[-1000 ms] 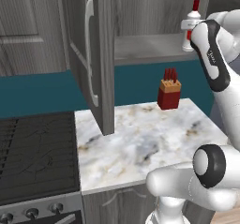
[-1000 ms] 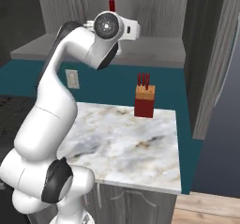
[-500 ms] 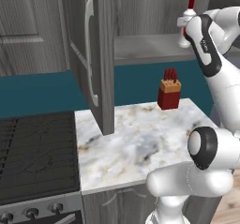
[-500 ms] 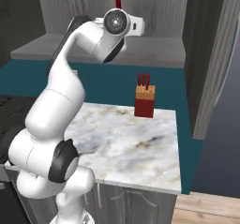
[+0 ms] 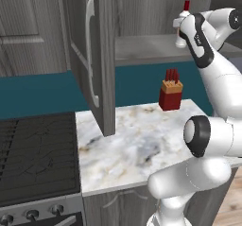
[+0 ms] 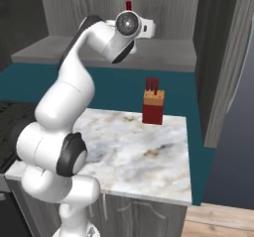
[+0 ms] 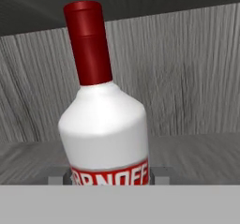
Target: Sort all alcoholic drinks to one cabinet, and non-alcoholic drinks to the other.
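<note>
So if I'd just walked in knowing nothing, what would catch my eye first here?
Probably the big white arm reaching high into the open grey cabinet, its hand up at a white bottle with a red cap near the shelf. Next, the small red block with red sticks, standing alone at the back of the marble counter. To the left sits a dark stove.
</note>
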Motion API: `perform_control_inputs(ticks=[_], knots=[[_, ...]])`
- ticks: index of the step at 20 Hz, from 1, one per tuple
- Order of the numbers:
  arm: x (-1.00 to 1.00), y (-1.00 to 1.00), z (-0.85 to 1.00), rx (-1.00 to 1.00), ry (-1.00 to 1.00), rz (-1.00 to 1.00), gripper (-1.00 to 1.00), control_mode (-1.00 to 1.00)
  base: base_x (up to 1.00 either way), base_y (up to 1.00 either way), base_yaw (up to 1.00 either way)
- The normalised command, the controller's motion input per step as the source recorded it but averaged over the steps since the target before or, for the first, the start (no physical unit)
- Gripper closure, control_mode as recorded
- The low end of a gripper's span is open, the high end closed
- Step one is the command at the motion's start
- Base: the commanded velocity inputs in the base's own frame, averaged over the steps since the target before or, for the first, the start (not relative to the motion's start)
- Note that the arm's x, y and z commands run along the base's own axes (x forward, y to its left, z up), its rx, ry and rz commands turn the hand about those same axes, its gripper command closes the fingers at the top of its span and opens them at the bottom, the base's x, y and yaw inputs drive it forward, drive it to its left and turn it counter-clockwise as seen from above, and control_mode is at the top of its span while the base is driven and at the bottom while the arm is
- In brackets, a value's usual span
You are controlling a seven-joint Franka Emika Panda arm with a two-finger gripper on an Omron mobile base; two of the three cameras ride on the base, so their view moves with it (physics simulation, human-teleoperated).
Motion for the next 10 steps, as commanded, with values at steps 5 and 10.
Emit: perform_control_inputs(ticks=[5,10], knots=[[0.4,-0.08,-0.25,0.0,0.0,0.01,1.0,-1.0,0.0,0.0,0.0],[0.44,-0.06,-0.25,0.0,0.0,0.01,1.0,-1.0,0.0,0.0,0.0]])
